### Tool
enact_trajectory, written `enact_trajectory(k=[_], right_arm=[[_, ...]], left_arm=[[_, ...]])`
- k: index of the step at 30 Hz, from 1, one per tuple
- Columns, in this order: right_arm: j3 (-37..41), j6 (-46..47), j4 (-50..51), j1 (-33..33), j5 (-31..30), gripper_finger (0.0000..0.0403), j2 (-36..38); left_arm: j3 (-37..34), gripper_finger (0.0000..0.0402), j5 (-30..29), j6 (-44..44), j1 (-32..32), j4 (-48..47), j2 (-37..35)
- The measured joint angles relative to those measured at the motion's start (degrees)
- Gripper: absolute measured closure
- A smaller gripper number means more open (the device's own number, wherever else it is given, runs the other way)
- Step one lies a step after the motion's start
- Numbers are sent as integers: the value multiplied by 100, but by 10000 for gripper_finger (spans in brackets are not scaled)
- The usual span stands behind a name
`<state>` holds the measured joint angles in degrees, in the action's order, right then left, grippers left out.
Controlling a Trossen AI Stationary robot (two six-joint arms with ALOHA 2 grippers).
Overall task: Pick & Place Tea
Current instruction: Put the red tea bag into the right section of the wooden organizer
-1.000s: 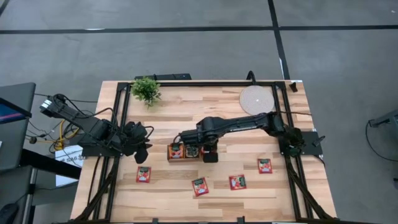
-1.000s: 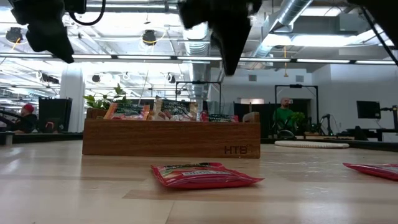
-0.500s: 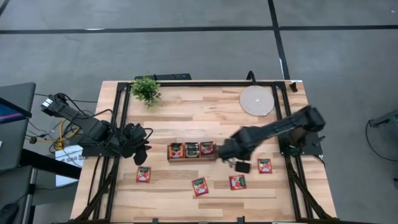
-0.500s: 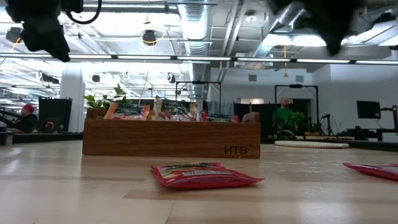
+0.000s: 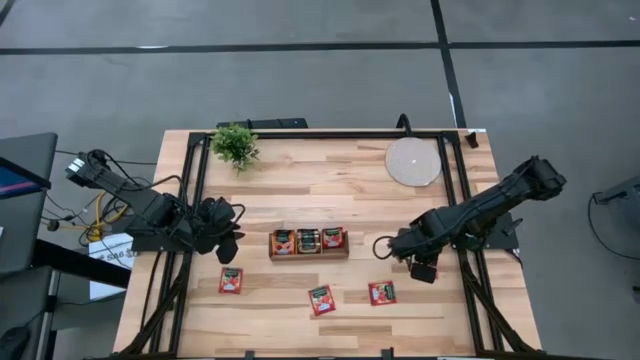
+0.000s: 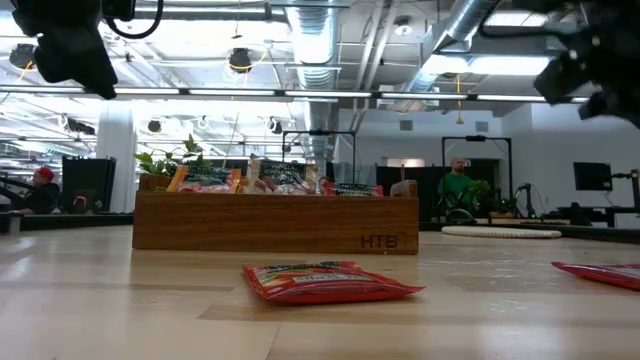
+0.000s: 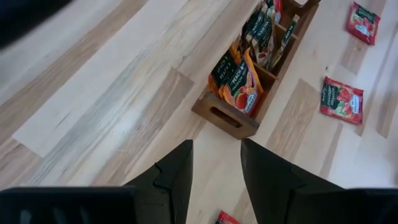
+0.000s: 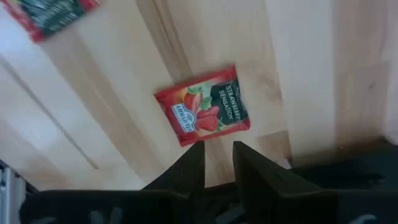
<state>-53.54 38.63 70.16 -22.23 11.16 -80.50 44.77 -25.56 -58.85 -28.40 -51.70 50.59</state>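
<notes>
From above, the wooden tray (image 5: 308, 242) sits mid-table with tea sachets (image 5: 308, 239) in its compartments, four more red sachets (image 5: 320, 299) lie flat on the table nearer the front edge, the left gripper (image 5: 228, 236) waits just left of the tray, and the right gripper (image 5: 422, 268) hangs over the table's right part. At table height one sachet (image 6: 325, 281) lies before the tray (image 6: 275, 222). The left wrist view shows its fingers (image 7: 177, 177) parted and empty, facing the tray (image 7: 245, 93); the right wrist view shows its fingers (image 8: 189, 168) slightly apart, empty, above a red sachet (image 8: 204, 114) lying flat.
</notes>
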Motion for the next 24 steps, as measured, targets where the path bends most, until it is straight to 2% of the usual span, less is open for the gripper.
enact_trajectory(k=[9,19,24], right_arm=[[605,2,-345,213,231,275,-151],[882,-158,-906,356,237,284,-931],[984,-163,-1124,513,220,274,-1260]], left_arm=[[0,276,2,-75,0,65,0],[0,276,2,-73,0,85,2],[0,276,4,-70,2,86,2]])
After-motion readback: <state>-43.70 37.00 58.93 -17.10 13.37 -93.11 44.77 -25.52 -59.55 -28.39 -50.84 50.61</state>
